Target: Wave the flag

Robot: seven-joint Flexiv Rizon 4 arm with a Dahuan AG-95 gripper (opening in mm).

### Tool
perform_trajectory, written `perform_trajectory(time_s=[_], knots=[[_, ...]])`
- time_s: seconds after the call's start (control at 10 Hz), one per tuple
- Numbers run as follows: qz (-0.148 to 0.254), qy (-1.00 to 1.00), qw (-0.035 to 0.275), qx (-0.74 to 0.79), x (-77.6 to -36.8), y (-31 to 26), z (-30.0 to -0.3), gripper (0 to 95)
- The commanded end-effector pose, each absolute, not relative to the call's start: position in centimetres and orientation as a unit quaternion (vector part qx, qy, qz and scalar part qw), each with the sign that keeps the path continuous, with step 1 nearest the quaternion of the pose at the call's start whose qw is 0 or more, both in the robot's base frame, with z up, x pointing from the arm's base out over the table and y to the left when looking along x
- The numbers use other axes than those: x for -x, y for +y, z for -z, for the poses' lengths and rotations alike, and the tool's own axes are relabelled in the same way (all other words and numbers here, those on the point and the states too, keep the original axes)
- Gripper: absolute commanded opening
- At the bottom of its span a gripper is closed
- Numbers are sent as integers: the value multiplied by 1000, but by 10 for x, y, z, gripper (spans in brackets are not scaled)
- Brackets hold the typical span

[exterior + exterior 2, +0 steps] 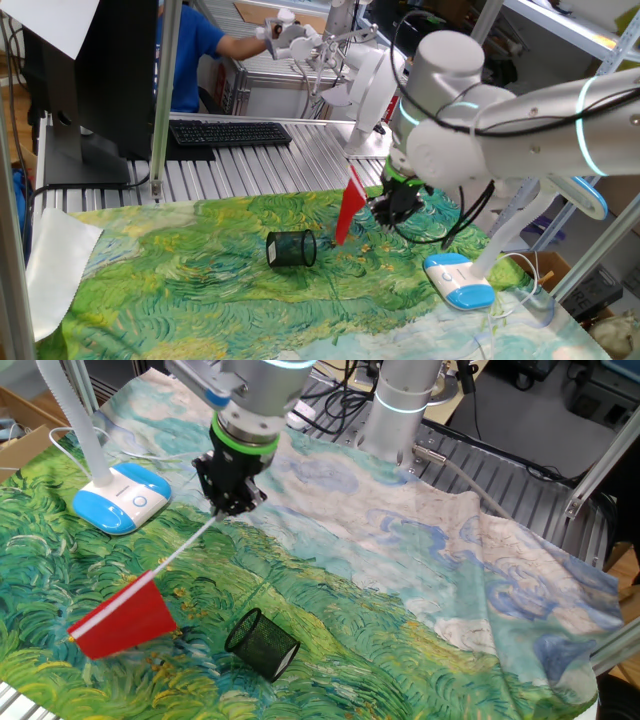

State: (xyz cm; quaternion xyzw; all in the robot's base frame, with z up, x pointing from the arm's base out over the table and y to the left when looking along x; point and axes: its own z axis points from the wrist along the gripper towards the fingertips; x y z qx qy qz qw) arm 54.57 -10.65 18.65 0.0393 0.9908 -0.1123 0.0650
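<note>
One arm works here, and its hand (232,495) is closed narrow on the end of the pale stick of the flag (125,618), so the pickup looks done and the waving itself is the step in hand. Judging from how the stick slants away from the fingers, the next move calls for swinging the wrist side to side while the grip stays firm, with enough height that the cloth does not drag on the table (400,590).

From the hand, the stick runs outward and down, and the red cloth hangs at its far end, well clear of the fingers and low over the painted table cover. In one fixed view the cloth shows as a narrow red strip just beside the hand (398,203), seen nearly edge on.

Beyond the cloth, farther from the hand, a dark mesh cup (262,643) lies on its side; a wide low swing could knock it. On the hand's other side sits a blue and white lamp base (122,498), near but apart
</note>
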Motion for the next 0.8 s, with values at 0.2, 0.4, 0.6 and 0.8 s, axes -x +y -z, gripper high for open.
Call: perform_trajectory(time_s=[0.2, 0.4, 0.6, 0.8], knots=[[115, 991, 60, -32, -550, -116, -198, 0], [112, 992, 53, -36, -551, -115, -200, 0], [112, 992, 46, -40, -552, -112, -208, 0], [106, 993, 38, -46, -556, -106, -220, 0]])
